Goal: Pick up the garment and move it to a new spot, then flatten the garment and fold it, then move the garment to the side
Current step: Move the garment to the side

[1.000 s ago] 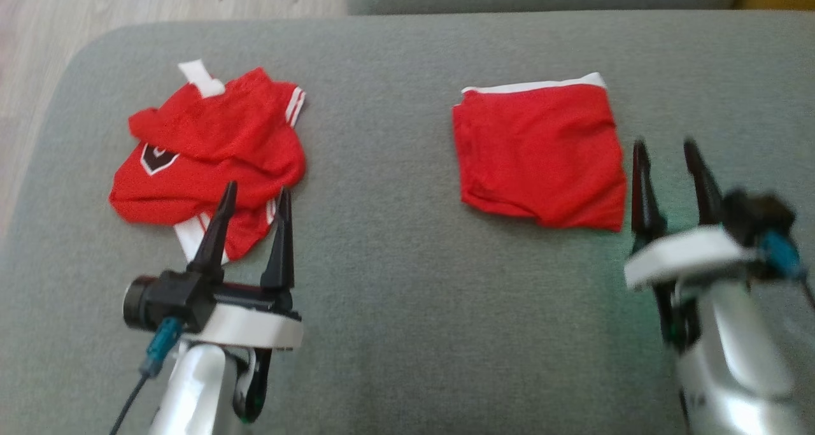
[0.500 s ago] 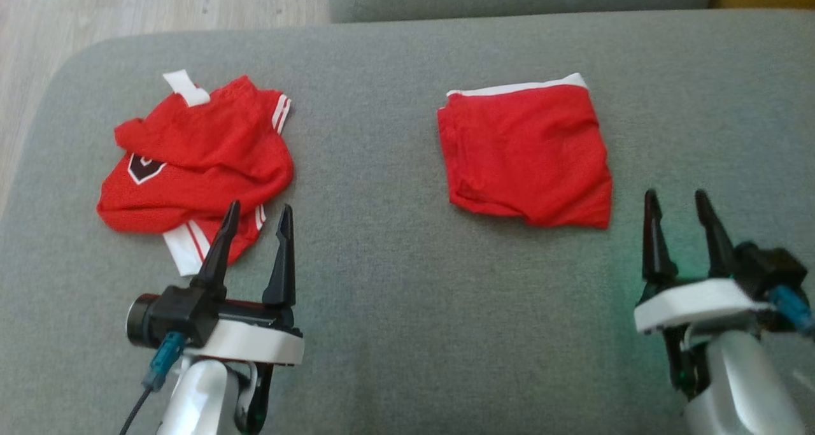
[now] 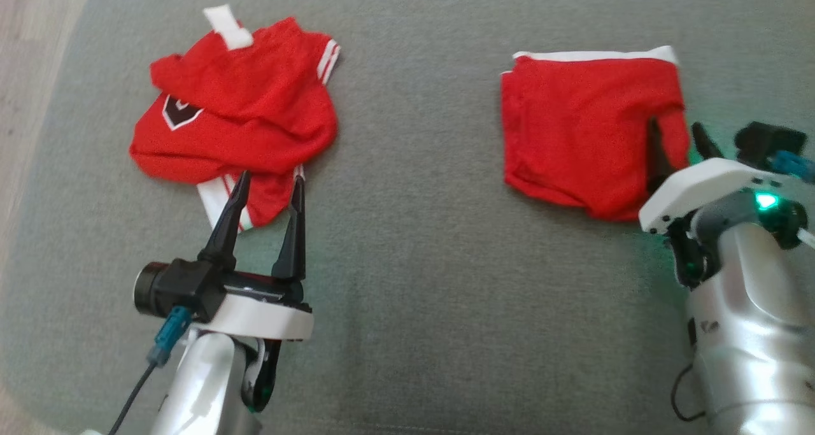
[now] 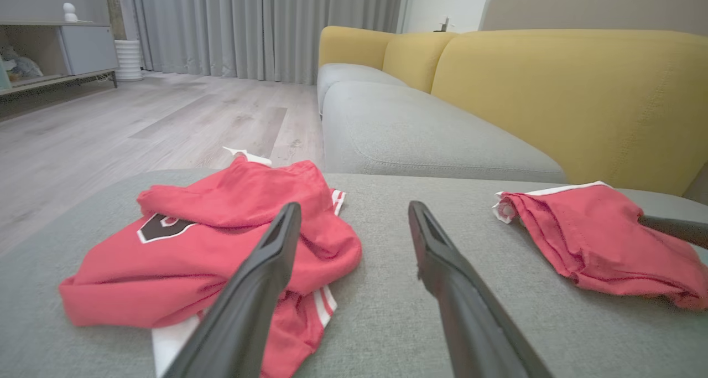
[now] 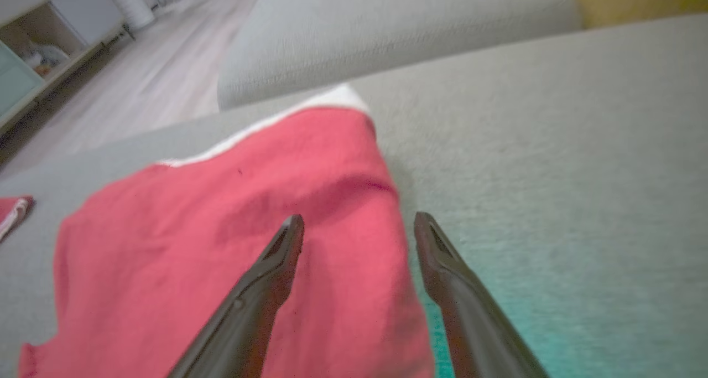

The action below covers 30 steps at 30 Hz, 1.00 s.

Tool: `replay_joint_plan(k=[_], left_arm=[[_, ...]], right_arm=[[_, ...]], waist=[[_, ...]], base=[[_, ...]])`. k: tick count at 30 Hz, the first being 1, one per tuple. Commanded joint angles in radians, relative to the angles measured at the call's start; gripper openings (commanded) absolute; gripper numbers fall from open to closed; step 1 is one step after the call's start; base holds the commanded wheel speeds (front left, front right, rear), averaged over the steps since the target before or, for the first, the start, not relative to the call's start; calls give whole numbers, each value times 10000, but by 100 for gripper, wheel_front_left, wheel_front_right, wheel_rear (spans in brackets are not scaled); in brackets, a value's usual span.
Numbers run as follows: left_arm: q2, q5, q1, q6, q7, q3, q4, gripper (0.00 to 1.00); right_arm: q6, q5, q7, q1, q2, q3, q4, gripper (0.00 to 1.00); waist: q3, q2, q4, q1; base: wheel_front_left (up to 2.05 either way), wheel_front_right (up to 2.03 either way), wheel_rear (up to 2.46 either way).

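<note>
Two red garments lie on a grey cushion (image 3: pixel 414 231). The crumpled one (image 3: pixel 242 116) (image 4: pixel 221 239), with a black crest and white trim, is at the left. My left gripper (image 3: pixel 270 181) (image 4: pixel 354 209) is open just short of its near edge, holding nothing. At the right lies a folded red garment (image 3: pixel 586 129) (image 4: pixel 597 234) (image 5: pixel 221 239) with a white band along its far edge. My right gripper (image 3: pixel 675 128) (image 5: pixel 359 218) is open over that garment's right edge, left finger above the cloth, right finger above bare cushion.
The cushion's rounded left edge drops to a wooden floor (image 3: pixel 25 72) (image 4: pixel 138 118). Beyond the cushion stands a grey sofa seat (image 4: pixel 420 129) with a yellow back (image 4: pixel 581 90). Grey curtains (image 4: pixel 249 24) and a low cabinet (image 4: pixel 50 51) stand far off.
The head camera has tilted and shifted. My right gripper has moved down and left from beside the folded garment to over its right edge. The left gripper stays open by the crumpled garment.
</note>
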Motion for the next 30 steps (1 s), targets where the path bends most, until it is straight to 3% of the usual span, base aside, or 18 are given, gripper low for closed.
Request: replay_joint_plan(k=[1,8,9,10,15,20,24,30], left_arm=[[62,-128,-428,-17,-51,246,-301,100],[62,-185,-554,-23,-51,322,-342,100],[62,-184,-570,-20,-51,340,-331,100],[62,-181,-585,-13,-51,354,-320,100],[62,-156,-569,14,-51,424,-311,100],[62,-82,-402,35,-51,541,-328,100],[62,17,-319,27,-51,690,-390,100],[62,91,-369,-13,-51,727,-540,100]], right_arm=[[-7,-209,235,-510,-3,180,188,100],[-7,-584,1231,-1444,-3,420,2265,100],[-7,-618,1252,-1541,-3,592,2432,37],[-7,-628,1209,-1630,-3,775,2541,0],[-7,-869,678,-1834,-51,1390,2595,0],[-7,-942,312,-1863,-607,2314,2344,0],[-7,-729,495,-1800,-1556,3192,1918,0],[-7,-418,1200,-1540,-3681,4110,1226,0]], waist=[[255,0,265,-2],[439,0,360,-2],[429,0,343,-2],[407,0,320,-2],[220,0,142,-2],[-83,0,-177,-2],[-166,0,-427,-2],[86,0,-543,-2]], base=[[0,0,0],[0,0,0],[0,0,0],[0,0,0],[0,0,0],[0,0,0],[0,0,0],[0,0,0]])
